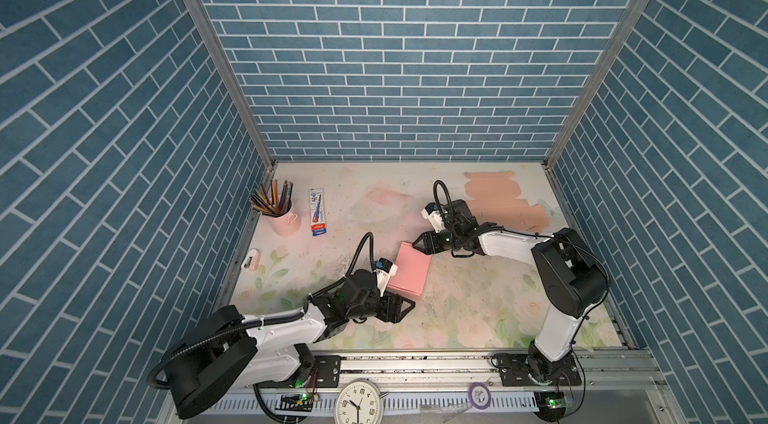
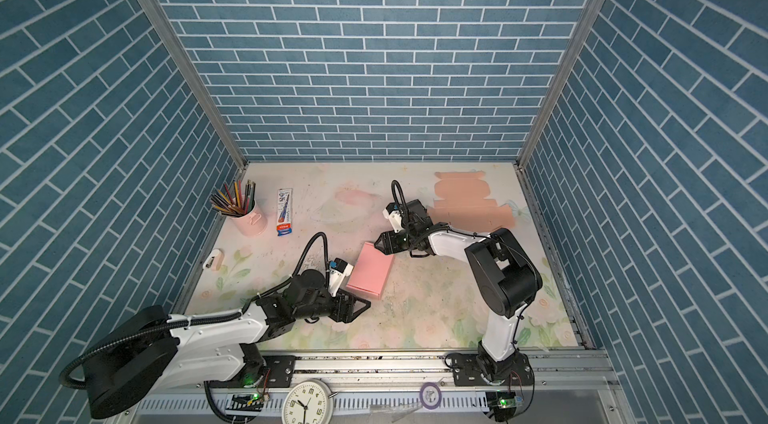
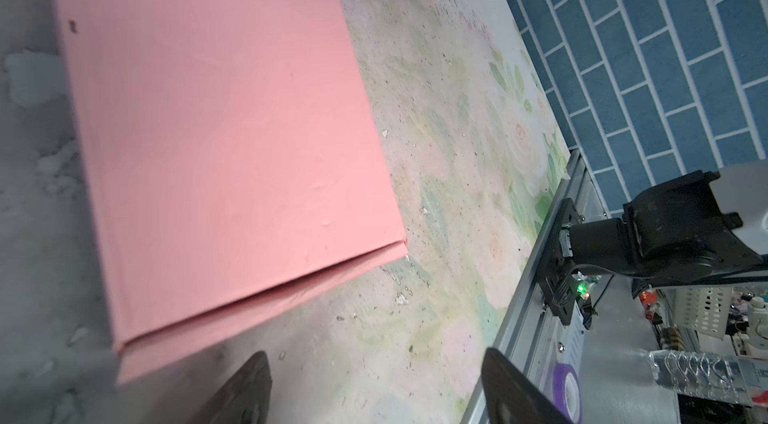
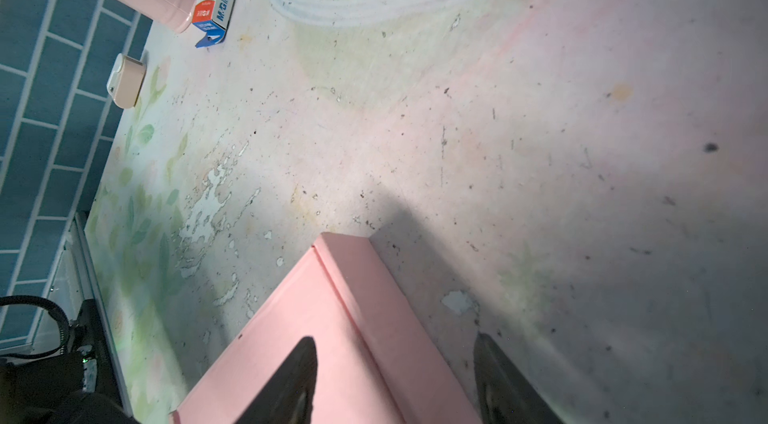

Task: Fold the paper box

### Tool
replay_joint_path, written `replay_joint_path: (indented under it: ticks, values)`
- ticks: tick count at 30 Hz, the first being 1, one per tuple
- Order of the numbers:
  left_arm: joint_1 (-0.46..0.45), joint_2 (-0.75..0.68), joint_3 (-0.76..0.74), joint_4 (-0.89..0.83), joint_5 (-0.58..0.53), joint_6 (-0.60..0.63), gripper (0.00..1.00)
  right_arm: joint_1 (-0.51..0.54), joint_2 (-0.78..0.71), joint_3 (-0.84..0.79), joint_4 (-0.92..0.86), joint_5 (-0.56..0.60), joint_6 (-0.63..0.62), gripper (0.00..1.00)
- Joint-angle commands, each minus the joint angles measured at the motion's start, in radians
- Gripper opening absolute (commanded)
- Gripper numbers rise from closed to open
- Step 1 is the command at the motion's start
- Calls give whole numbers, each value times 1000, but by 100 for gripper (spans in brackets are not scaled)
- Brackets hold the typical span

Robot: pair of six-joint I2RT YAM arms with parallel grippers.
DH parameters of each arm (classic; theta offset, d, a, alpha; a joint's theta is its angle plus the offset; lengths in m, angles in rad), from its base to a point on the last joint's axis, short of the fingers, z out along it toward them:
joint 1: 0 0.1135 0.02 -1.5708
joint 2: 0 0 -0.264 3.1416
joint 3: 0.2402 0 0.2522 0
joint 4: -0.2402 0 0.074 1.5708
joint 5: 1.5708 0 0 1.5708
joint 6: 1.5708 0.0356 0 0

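Pink paper box (image 1: 409, 275) closed and flat near the middle of the floral table (image 1: 465, 318), long axis from 1 to 7 o'clock in both top views, lid seam showing at the 7 o'clock end.

At 10 o'clock, pink cup (image 1: 286, 220) upright, full of coloured pencils (image 1: 270, 198). At 2 o'clock, flat card blanks (image 1: 494, 197).

Left gripper (image 1: 404, 306) low, just beside the box's 7 o'clock end, jaws wide apart and empty, forearm stretched in from 8 o'clock. Right gripper (image 1: 417, 244) at the box's 1 o'clock end, jaws apart, one finger (image 4: 291, 380) over the lid, the other past the side wall above the table; contact impossible to tell. Elbow folded back toward 3 o'clock.
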Motion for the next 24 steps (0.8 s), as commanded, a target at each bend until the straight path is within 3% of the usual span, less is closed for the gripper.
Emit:
replay_joint_path:
  ticks: [1, 13, 24]
  values:
    - [18, 11, -13, 73, -12, 9, 80, -3, 11, 7, 18, -45, -25, 61]
    - [130, 64, -52, 233, 54, -32, 76, -3, -17, -42, 29, -26, -10, 60]
    - [159, 125, -12, 262, 62, -26, 73, 2, -99, -149, 115, -20, 61, 57]
